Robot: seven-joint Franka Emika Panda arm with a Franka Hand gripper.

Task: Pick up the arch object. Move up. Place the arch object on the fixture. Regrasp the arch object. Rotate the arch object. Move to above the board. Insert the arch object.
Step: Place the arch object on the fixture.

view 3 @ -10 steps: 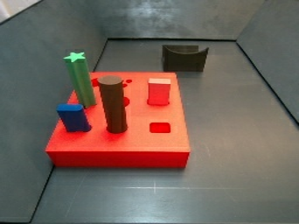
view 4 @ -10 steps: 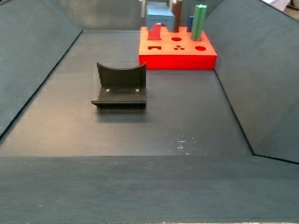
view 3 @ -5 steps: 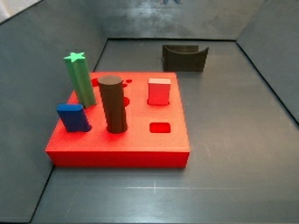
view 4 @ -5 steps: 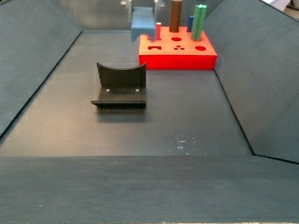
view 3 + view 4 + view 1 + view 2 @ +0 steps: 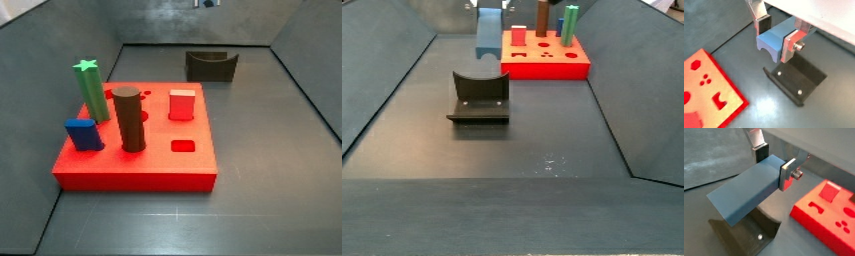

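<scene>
1. Above the fixture [image 5: 796, 81], the arch object [image 5: 747, 193] is held clamped between the fingers of the gripper [image 5: 775, 35], its arched end pointing down, presumably for setting into the U-shaped dip.
2. Beside the fixture, open floor is seen in a side view [image 5: 482, 98]; the board [image 5: 545, 60] stands well apart, so the descent is judged unobstructed.

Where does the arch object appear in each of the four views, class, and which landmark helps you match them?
Wrist view: arch object end-on in the gripper.
Wrist view: arch object seen lengthwise over the fixture.
Side view: arch object just showing at the top edge.
Side view: arch object at top, behind the fixture.
Shared landmark: the board.
</scene>
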